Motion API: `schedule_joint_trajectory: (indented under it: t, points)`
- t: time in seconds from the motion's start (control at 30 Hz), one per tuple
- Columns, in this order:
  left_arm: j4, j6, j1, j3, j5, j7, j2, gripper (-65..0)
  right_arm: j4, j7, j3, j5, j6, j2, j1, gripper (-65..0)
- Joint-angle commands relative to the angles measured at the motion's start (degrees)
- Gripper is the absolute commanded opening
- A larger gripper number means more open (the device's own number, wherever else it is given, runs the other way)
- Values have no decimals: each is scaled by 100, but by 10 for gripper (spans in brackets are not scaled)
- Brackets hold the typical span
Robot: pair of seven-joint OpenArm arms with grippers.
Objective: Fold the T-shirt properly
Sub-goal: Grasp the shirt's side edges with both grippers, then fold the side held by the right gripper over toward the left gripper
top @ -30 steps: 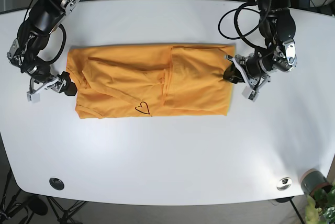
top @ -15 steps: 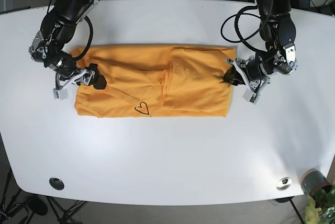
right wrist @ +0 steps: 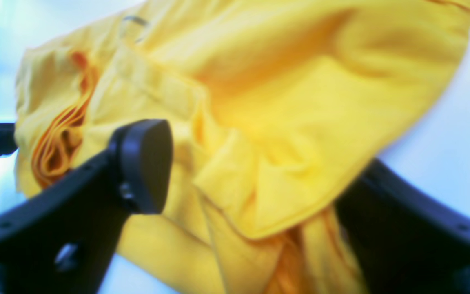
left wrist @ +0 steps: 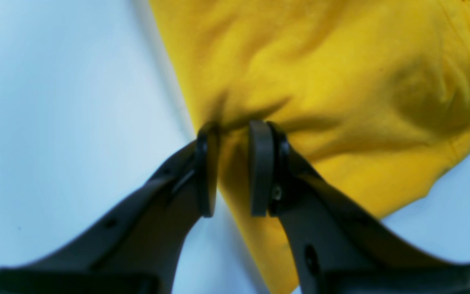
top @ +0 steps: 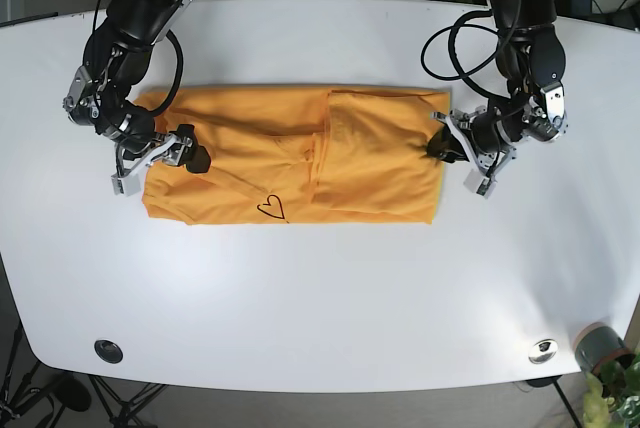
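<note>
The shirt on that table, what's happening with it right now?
Two robot arms are working on an orange shirt spread on a white table, already partly folded into a long rectangle. The left claw has pinched the fabric at one short edge. The right claw is over the opposite end with its fingers apart, cloth bunched between them but not clamped. No end has been lifted yet.

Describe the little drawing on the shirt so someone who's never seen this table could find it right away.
On the white table lies an orange T-shirt, stretched between the two grippers. Along its near edge, left of centre, sits a small black outlined heart, the only mark on the plain fabric.
</note>
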Motion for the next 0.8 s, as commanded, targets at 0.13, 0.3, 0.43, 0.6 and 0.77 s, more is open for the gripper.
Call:
schedule_joint_trajectory:
  t: [0.13, 0.3, 0.43, 0.6, 0.77]
  points:
    - [55, -12, -73, 300, -27, -31, -5, -540, 89, 282, -13, -331, 49, 42, 120, -553]
    - [-86, 159, -73, 520, -27, -268, 153, -540, 177, 555, -13, -762, 49, -81, 103, -634]
    - [-473, 203, -73, 713, -36, -532, 162, -540, 625, 581, -4, -762, 49, -81, -47, -636]
    - [-727, 212, -82, 748, -36, -690, 162, -540, 1548, 555, -22, -771, 49, -54, -170, -640]
    - [-727, 212, -82, 757, -36, -699, 170, -540, 2296, 353, -303, -779, 49, 157, -196, -640]
